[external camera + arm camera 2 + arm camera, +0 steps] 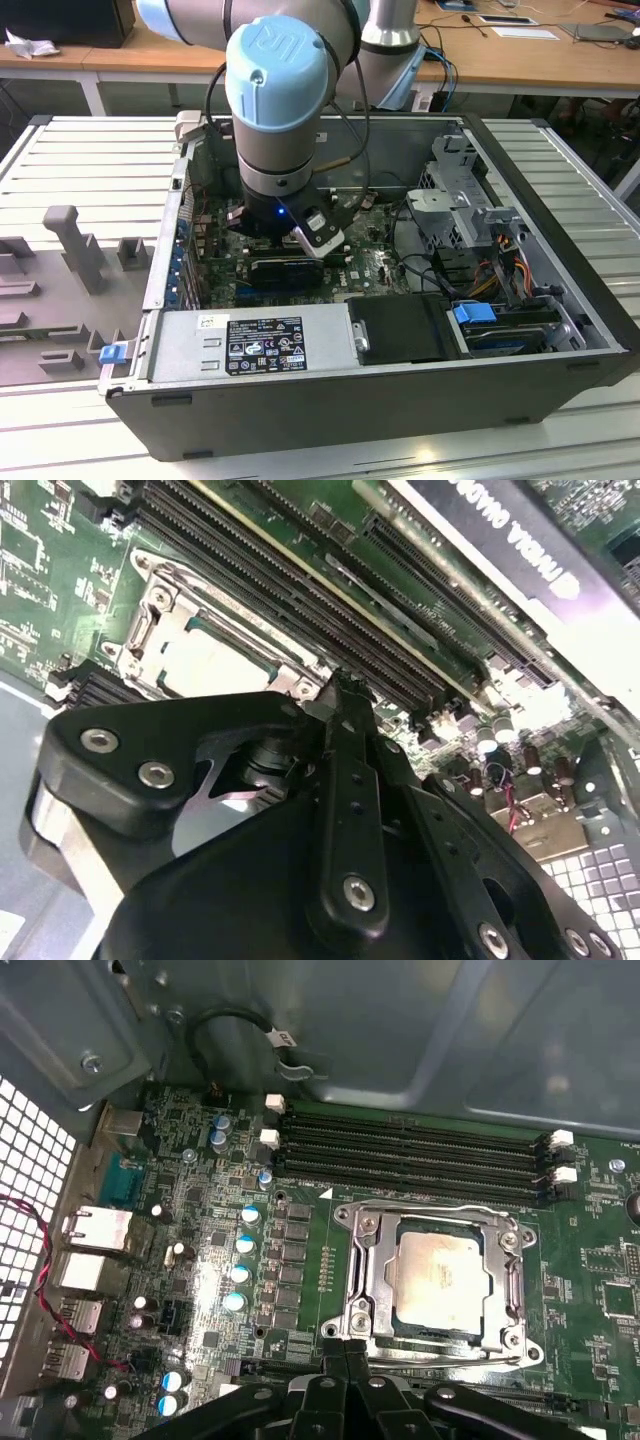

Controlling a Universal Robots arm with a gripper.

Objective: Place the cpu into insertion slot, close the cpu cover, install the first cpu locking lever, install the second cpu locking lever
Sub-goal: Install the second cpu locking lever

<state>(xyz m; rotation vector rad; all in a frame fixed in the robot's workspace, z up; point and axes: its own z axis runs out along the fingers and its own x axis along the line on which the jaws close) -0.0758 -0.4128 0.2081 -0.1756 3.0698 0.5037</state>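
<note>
Sitting flat in the insertion slot (440, 1282), the cpu (437, 1278) shows its pale metal face through the square opening of the cpu cover (365, 1265), which lies down around it. Placement and cover closing look done. Whether either locking lever is latched I cannot tell; thin metal rods run along the frame edges. Long black memory slots (410, 1145) lie just beside the socket. The gripper (345, 1360) hangs just at the socket's near edge, fingers drawn together, holding nothing. All of this sits inside the open computer case (560, 200).
</note>
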